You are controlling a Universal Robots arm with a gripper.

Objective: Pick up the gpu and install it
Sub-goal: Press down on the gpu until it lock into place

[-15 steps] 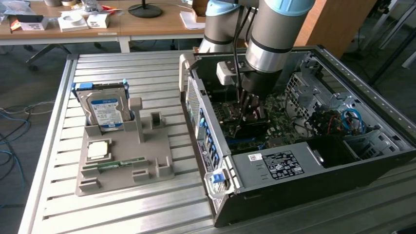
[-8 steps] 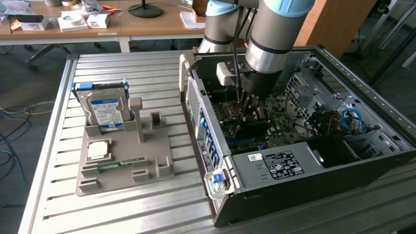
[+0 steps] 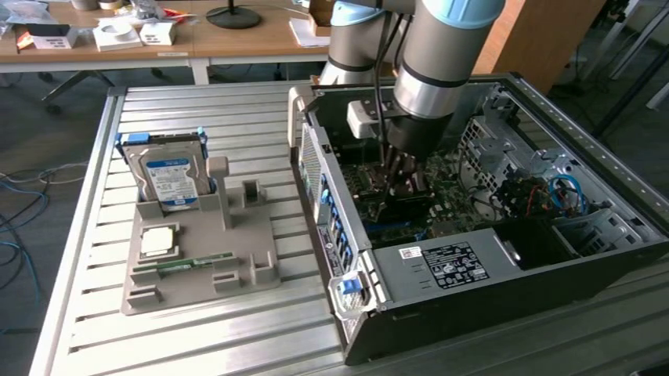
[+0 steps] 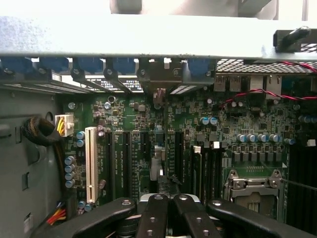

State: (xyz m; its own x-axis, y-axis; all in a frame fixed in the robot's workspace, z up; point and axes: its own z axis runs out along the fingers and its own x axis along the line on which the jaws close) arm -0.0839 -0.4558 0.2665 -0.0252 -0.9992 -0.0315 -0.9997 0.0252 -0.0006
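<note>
Tool (image 3: 403, 184) lowered deep inside open computer case (image 3: 585, 243) on worktop (image 3: 209, 329), fingers drawn together over motherboard (image 4: 148, 134), the gpu (image 4: 159, 166) seemingly the thin edge-on card just beyond them, grip itself hard to make out.

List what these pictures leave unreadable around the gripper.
- Hard drive label print: exterior view, too small.
- Slots near the gripper: wrist view, its body covers their ends.
</note>
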